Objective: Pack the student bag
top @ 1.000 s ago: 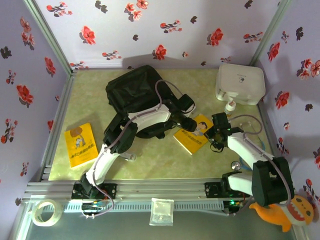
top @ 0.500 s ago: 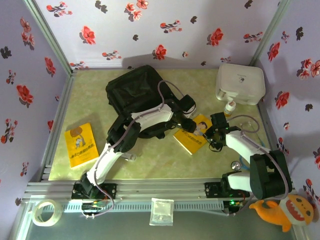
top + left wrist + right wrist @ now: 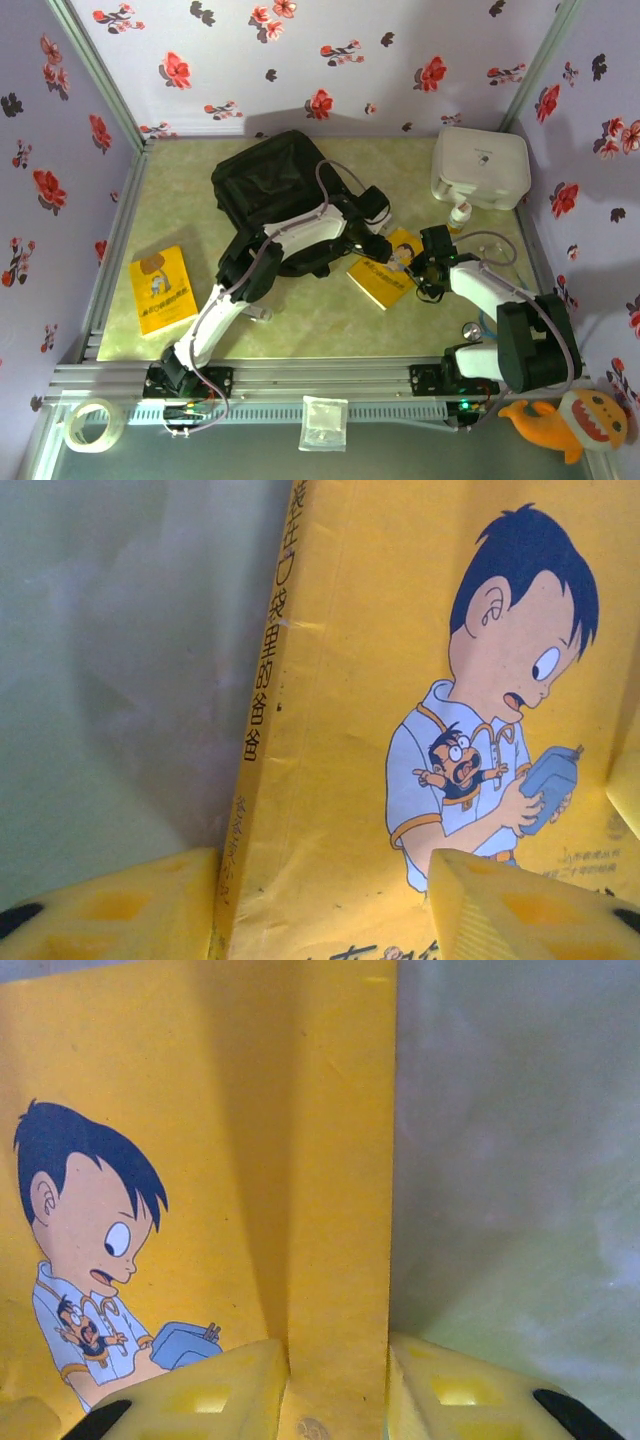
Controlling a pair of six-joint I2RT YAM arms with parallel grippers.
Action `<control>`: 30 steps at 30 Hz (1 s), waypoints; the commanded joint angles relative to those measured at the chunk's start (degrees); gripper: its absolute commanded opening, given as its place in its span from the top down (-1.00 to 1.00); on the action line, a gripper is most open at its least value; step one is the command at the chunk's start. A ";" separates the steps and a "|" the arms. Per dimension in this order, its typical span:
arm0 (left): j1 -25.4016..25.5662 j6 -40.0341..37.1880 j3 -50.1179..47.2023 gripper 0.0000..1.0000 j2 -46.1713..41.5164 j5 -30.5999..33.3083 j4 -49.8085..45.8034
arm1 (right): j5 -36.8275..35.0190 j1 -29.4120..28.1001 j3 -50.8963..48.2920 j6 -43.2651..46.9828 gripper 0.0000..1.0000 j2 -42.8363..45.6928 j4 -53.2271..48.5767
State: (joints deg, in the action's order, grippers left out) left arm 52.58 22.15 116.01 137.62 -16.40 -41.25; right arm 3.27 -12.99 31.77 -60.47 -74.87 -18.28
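Under left arm (image 3: 300, 230): near right part of large black soft fabric backpack (image 3: 265, 180). Under left gripper (image 3: 383, 247) and right gripper (image 3: 424, 268): left and right side edges of yellow paperback book with cartoon boy cover (image 3: 378, 282); cover cut by frame edges in both wrist views. Too small to identify: small shiny round object (image 3: 468, 328).

Soft even light, faint purple cast, mild shadows, wrist close-ups hazy, fingers (image 3: 520, 905) blurred.

High rear overview; both wrist cameras close on one yellow book (image 3: 340, 730)
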 commanded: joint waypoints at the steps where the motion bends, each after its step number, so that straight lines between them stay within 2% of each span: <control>1: 1.06 0.96 1.50 -0.09 -4.01 -10.17 1.71 | 1.29 0.26 -1.52 -1.58 0.38 -2.26 2.36; 8: -0.19 3.31 -1.75 0.13 -8.19 -14.26 6.41 | 2.11 0.34 1.80 -1.01 0.40 -5.94 5.92; 15: -0.19 3.38 -6.52 0.22 -8.84 -16.00 8.44 | 3.59 0.38 1.87 -1.07 0.40 -7.93 9.21; 21: -0.24 4.04 -6.45 0.32 -7.91 -16.38 8.84 | 3.76 0.34 2.11 -1.05 0.40 -9.06 9.41; 25: -0.54 4.25 -6.23 0.42 -7.89 -16.36 8.67 | 3.34 0.41 2.11 -0.86 0.40 -8.80 8.98; 30: -1.22 4.47 -6.45 0.65 -8.96 -16.26 8.82 | 2.16 0.38 2.41 -0.19 0.38 -7.79 7.94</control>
State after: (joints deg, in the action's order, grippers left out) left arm 50.09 26.59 109.36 130.32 -26.20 -34.15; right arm 3.44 -12.25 34.48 -60.58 -80.20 -13.54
